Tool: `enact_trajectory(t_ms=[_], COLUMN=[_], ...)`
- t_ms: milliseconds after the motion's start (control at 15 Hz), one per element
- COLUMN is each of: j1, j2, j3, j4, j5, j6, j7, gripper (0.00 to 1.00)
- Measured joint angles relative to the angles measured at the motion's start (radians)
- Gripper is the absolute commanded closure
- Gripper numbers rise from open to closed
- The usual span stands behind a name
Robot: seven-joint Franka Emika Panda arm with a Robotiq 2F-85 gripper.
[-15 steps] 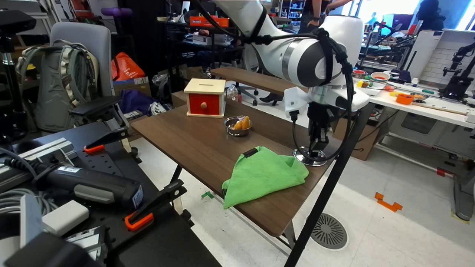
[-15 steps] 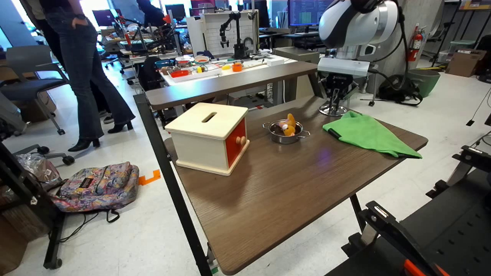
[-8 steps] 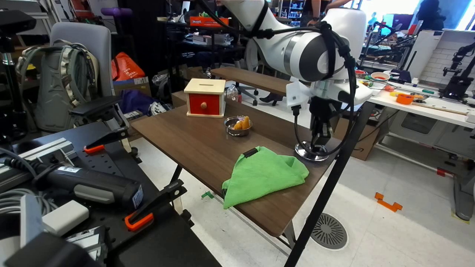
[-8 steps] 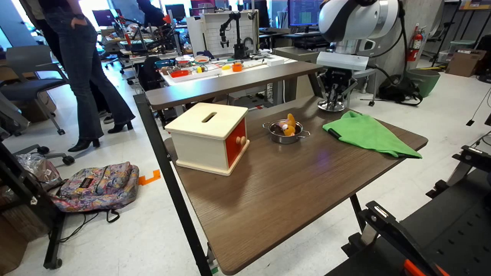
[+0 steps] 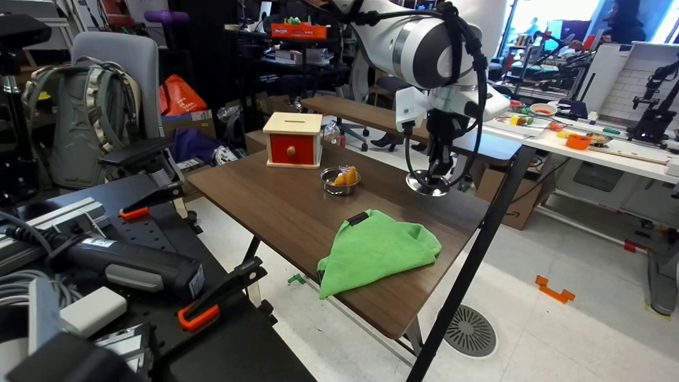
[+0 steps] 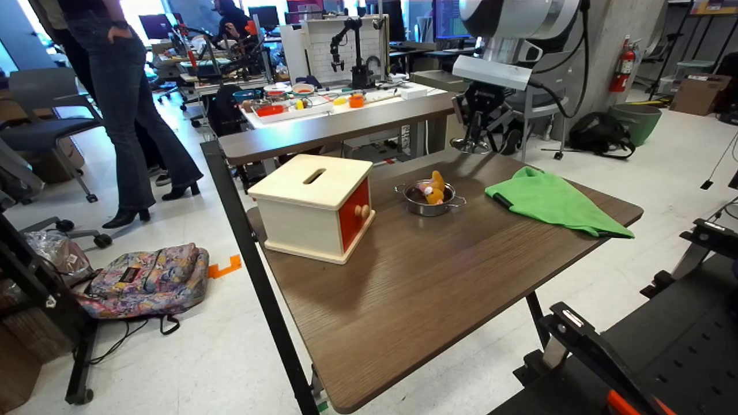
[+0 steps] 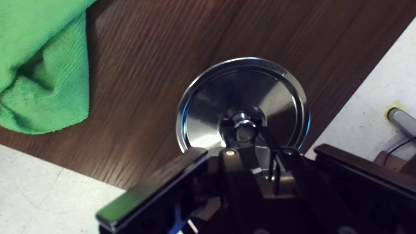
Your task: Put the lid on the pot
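The lid point(image 5: 416, 184), a shiny silver disc, is held level above the table. It also shows in an exterior view point(image 6: 461, 145) and in the wrist view point(image 7: 208, 107). My gripper point(image 7: 245, 132) is shut on its centre knob point(image 7: 246, 125); it points down in both exterior views point(image 5: 438, 171) point(image 6: 475, 136). The pot point(image 5: 339, 189) point(image 6: 426, 210) is low, round and silver with two side handles. It stands on the table point(image 6: 461, 276), uncovered, apart from the lid. An orange-yellow toy point(image 6: 435, 189) sits in it and sticks up above the rim. The pot is out of the wrist view.
A green cloth point(image 5: 379, 252) lies near the table's edge, and shows beside the lid in the wrist view point(image 7: 42, 55). A wooden box with a red drawer front point(image 6: 305, 225) stands beyond the pot. A raised brown shelf point(image 6: 346, 129) runs along the table's back.
My gripper has raised the lid from near the table. It has moved up and to the left in both exterior views. The pot, cloth and box have not moved.
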Motion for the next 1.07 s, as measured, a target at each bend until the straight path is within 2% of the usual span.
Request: enact_trajectory(t_ms=[533, 1067], j1=[0.047, 0.09], j2=[-0.045, -0.159], j3=[0.058, 0.07], j4=[-0.113, -0.282], j5=[0.087, 0.099], j6=[0.0, 0.004], j7=[-0.12, -0.207], gripper=[0.95, 0.95])
